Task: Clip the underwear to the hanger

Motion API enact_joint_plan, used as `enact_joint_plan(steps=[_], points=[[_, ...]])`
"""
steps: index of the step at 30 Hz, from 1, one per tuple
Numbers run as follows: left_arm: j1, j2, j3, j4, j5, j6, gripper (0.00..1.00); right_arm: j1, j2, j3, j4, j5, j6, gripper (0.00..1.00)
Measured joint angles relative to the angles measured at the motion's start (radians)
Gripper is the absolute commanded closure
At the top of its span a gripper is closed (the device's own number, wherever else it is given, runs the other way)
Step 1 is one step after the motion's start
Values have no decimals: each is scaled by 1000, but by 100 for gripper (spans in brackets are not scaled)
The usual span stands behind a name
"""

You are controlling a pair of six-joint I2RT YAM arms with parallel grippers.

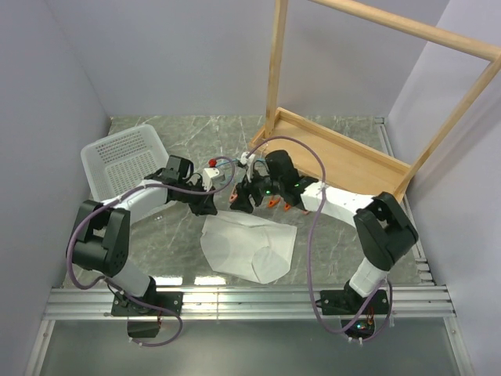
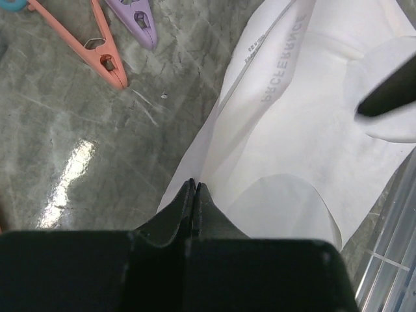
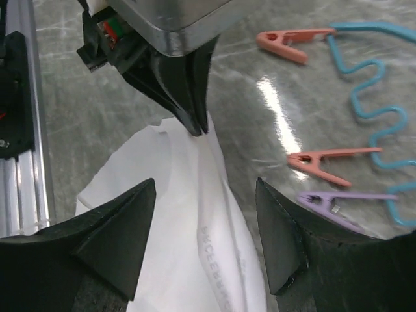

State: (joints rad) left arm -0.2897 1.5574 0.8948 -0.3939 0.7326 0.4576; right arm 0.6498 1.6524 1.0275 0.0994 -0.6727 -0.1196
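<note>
Underwear (image 1: pixel 249 247): white briefs, creased. They lie flat on the table (image 1: pixel 337 251) at the middle of its near edge. The rear margin is drawn up into a peak, and the lettered waistband faces up.
Left claw (image 2: pixel 194 192): fully closed, tips pressed together at the peak of that rear margin. It appears to pinch a fold of the cloth, though the fold itself is hidden between the tips. The likely purpose is to raise the edge off the table so it can be taken.
Right claw (image 3: pixel 206 185): jaws spread wide, nothing in them. It hangs just beside the left tips with one finger on either side of the raised ridge, placed, by judgement, for a second hold.
Hanger (image 3: pixel 377 26): wavy teal wire lying flat on the table behind the underwear, not hung up. The arms mostly hide it from above.
Orange clip (image 3: pixel 283 40): closed, on the bare table and apart from the cloth.
Purple clip (image 3: pixel 338 200): closed, nearest the cloth but not touching it.
Basket (image 1: pixel 117 160): white, at the far left corner.
Wooden rack (image 1: pixel 344 160): at the far right corner.
Progress: early, with no clip on the cloth yet.
Risk: the thin margin may slip from a tip-only pinch.
</note>
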Motion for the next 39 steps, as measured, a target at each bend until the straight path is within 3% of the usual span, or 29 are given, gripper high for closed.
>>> enact_joint_plan(steps=[8,15,27,30,39], points=[[14,52,32,-47,50,24,99,30,146,20,42,11,89,30],[17,109,84,-98,84,46,99,30,149,10,113,24,90,30],[71,219,182,-208,150,77,99,58,124,-91,179,65,-111,28],[85,248,218,-238,171,91,99,87,123,-91,181,85,-167,20],[89,273,259,-321,217,145,98,156,131,-56,171,174,-285,19]])
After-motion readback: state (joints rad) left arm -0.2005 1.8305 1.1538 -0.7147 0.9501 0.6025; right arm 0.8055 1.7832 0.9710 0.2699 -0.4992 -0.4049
